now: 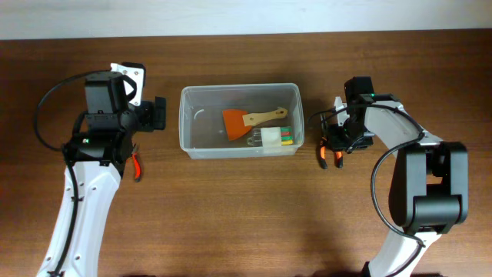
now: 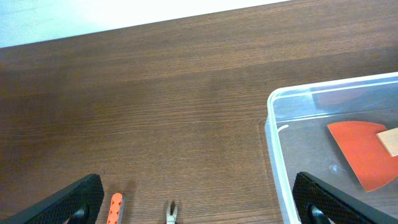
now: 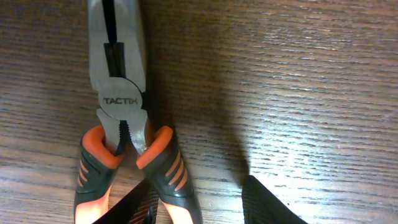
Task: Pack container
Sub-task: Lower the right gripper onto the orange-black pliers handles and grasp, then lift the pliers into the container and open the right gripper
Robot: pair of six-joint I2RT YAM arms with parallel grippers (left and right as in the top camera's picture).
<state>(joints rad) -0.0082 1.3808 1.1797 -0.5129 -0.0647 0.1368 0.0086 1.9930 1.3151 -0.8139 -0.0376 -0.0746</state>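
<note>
Right wrist view: the right fingers (image 3: pixel 268 205) are seen apart, with one orange-and-black handle of the long-nose pliers (image 3: pixel 119 112) apparently lying between them — nothing is clamped.
Pliers' long axis: the nose points away from the fingers and the handles toward them, so the tool is met at its grip end; it lies flat on the worktop (image 3: pixel 298 93).
Container: the container (image 1: pixel 201 131) is set mid-worktop between the two arms, to the left of the pliers and apart from them, its long side running left to right. An orange scraper (image 1: pixel 234 121) and a white-banded pack of tools with coloured handles are already inside.
Left side: the left fingers (image 2: pixel 339 198) are spread wide just outside the container's left wall, holding nothing; small orange-handled cutters (image 1: pixel 137 165) lie near that arm.
Nearer arm: the right one is judged far nearer to the pliers.
Coming move: a closing on the handle, a lift, then a carry leftward over the rim is probably called for.
</note>
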